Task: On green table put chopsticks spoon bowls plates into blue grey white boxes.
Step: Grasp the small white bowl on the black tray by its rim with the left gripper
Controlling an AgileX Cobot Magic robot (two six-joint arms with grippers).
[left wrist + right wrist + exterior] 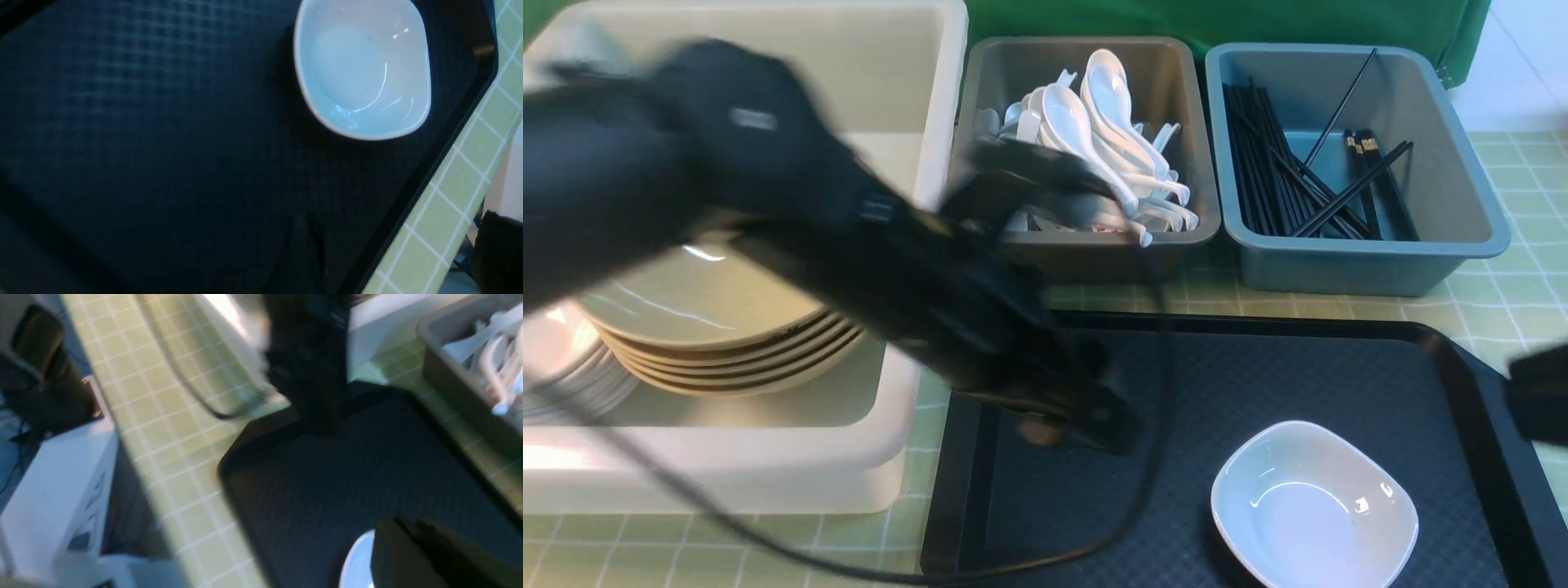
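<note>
A single white plate [1313, 502] [361, 67] lies on the black tray [1258, 376] on the green table [1503, 302]. My left gripper [1086, 429] [394, 216] is blurred, well above the tray's left part, left of the plate and apart from it; it is open and holds nothing. My right gripper [1539, 392] [402, 531] is shut and empty at the tray's right edge, with the plate [359, 559] showing beside its fingers. The white box [768, 469] holds stacked bowls [698, 298] and plates [572, 384]. Spoons [1094, 122] fill the grey box [1094, 249]; chopsticks [1282, 175] lie in the blue box [1347, 265].
The left arm [768, 188] reaches across the white box and the grey box's front, and its cable [1045, 563] trails over the tray's near left corner. The three boxes stand in a row behind and left of the tray.
</note>
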